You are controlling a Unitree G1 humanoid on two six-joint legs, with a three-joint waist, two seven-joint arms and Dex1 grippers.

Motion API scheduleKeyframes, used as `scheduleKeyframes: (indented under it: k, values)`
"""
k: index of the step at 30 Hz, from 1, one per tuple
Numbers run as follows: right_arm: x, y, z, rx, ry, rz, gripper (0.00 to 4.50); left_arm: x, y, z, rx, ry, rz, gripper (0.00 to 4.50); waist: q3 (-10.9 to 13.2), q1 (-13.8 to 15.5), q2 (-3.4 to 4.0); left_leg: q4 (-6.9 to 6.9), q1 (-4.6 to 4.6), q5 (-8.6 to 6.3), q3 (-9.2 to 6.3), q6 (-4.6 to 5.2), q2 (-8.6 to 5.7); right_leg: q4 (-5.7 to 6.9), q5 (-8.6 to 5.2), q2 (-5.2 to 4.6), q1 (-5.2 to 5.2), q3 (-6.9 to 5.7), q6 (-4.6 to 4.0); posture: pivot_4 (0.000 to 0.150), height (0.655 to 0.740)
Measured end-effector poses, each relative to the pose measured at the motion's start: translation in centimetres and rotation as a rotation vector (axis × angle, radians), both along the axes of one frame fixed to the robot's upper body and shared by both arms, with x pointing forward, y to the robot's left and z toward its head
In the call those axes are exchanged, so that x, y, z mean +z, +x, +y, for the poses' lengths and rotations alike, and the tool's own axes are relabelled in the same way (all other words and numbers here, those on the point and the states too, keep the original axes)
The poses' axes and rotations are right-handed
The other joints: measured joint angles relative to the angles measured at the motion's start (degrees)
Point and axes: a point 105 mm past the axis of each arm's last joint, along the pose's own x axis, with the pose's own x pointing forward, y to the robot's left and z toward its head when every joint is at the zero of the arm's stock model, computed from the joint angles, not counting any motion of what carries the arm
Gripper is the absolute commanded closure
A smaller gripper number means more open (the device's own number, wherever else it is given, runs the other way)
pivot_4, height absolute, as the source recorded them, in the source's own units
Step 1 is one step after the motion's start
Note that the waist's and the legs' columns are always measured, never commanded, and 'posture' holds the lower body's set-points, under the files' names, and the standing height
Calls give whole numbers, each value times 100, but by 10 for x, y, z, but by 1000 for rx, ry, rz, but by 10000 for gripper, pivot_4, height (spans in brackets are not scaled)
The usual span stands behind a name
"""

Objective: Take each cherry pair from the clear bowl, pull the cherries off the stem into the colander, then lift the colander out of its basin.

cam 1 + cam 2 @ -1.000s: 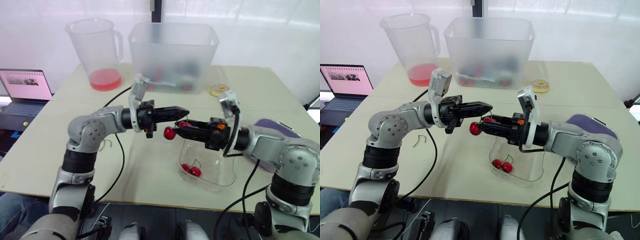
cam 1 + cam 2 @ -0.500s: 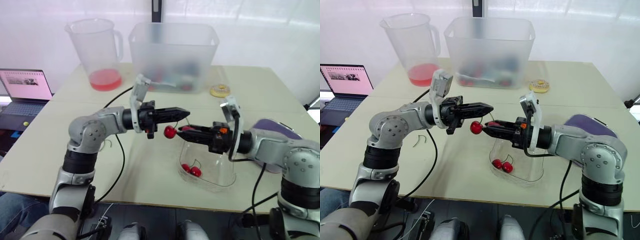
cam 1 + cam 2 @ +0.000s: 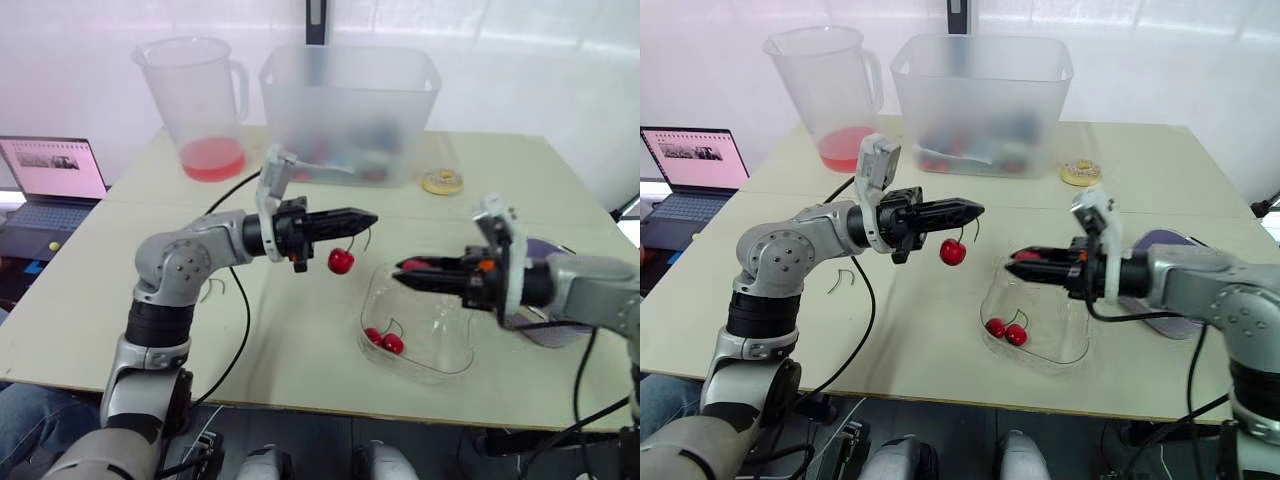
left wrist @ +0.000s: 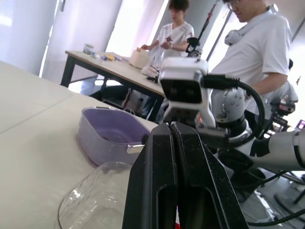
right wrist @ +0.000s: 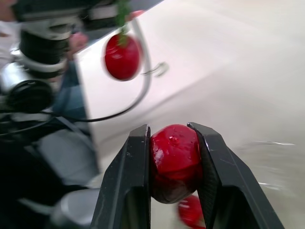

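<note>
**One cherry plucked, one on the stem: carry, then drop**

The right end effector point(image 3: 402, 268) is clamped on a plucked cherry point(image 5: 174, 160), gripped across its middle between both black fingers. The left end effector point(image 3: 368, 218) is pinched tight on the stem point(image 3: 364, 236), and a hanging cherry point(image 3: 341, 261) dangles just below its tips. The two end effectors face each other, a short way apart.

The clear bowl point(image 3: 445, 365) sits directly beneath the right end effector, with another cherry pair point(image 3: 383, 340) lying in its bottom. The purple colander point(image 4: 100, 145) stands on the surface behind the right end effector, back along its forearm, so the plucked cherry is not yet over it.

The step in hand looks like delivery. The right arm should swing back until its tips are above the colander's opening and only then part its fingers; releasing here would return the fruit to the bowl. A low release should limit bouncing. The left end effector should keep the stem steady so the hanging cherry stays easy to grasp next.
</note>
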Motion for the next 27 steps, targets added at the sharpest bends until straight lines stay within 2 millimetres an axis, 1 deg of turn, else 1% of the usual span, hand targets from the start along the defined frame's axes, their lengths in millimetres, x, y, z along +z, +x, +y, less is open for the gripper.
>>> scheduleKeyframes:
  k: [3,4,6,7,9,11,12,14,15,17,18,20,21,24,26,27]
  values:
    - [15,18,-87,-319,-140,-83,36915,-1,7,11,69,-15,-5,45000,0,28,-2,1,1,-5,12,11,-2,-6,0,-1,3,2,0,1500,7078]
    - [19,20,-105,-383,-160,-103,36915,-2,9,14,87,-21,-5,45000,1,24,-2,2,2,-5,14,11,-2,-6,0,-2,3,2,0,1500,7078]
    - [16,21,-131,-446,-208,-113,36915,-2,10,13,100,-23,-8,45000,0,10,-2,2,6,-4,16,10,2,-4,0,1,3,2,1,1500,7078]
    - [10,21,-142,-470,-238,-103,36915,-2,11,13,104,-27,-12,45000,0,8,-2,2,7,-2,16,7,4,-2,0,3,3,2,1,1500,7078]
    - [-5,21,-163,-514,-287,-75,36915,-2,11,14,112,-30,-15,45000,0,5,1,1,9,0,16,3,7,0,0,8,2,2,1,1500,7078]
    - [-22,20,-179,-538,-349,-39,36915,-5,11,15,124,-27,-15,45000,-2,5,4,1,10,1,18,1,8,1,0,9,2,2,1,1500,7078]
    - [-29,19,-184,-545,-368,-23,36915,-7,12,16,131,-28,-13,45000,-2,4,5,1,10,2,18,-1,8,1,0,9,2,2,1,1500,7078]
    - [-39,19,-188,-540,-390,0,36915,-8,13,17,144,-26,-10,45000,-2,5,5,1,11,4,17,-4,8,2,0,9,2,1,1,1500,7078]
    - [-43,19,-187,-530,-398,2,27327,-8,14,17,151,-24,-14,45000,-2,6,5,1,11,5,17,-6,8,2,0,9,2,1,2,1500,7078]
    - [-48,19,-190,-533,-411,5,19736,-7,14,17,155,-25,-20,45000,-2,13,5,1,11,5,17,-7,8,2,0,9,2,1,2,1500,7078]
    - [-49,19,-192,-539,-415,7,13954,-7,14,17,155,-25,-22,45000,-2,14,5,1,11,5,17,-7,8,2,0,8,2,0,2,1500,7078]
    - [-50,19,-195,-549,-424,6,3975,-7,14,17,158,-26,-24,45000,-2,23,5,2,11,6,17,-8,7,2,0,8,2,0,2,1500,7078]
    - [-48,19,-196,-551,-422,4,233,-7,14,17,160,-27,-26,45000,-2,22,5,2,11,6,17,-8,7,2,0,8,2,0,2,1500,7078]
    - [-42,18,-193,-547,-405,2,233,-6,15,17,168,-32,-32,45000,-1,20,7,2,11,7,16,-10,8,2,0,9,3,-1,2,1500,7078]
    - [-29,20,-182,-516,-372,-12,233,-5,16,17,176,-34,-30,45000,-1,16,9,2,11,8,14,-12,8,3,0,9,3,-1,2,1500,7078]
    - [-17,22,-175,-503,-339,-37,233,-4,17,17,177,-40,-30,45000,0,7,12,2,11,8,15,-12,8,4,0,9,2,-1,2,1500,7078]
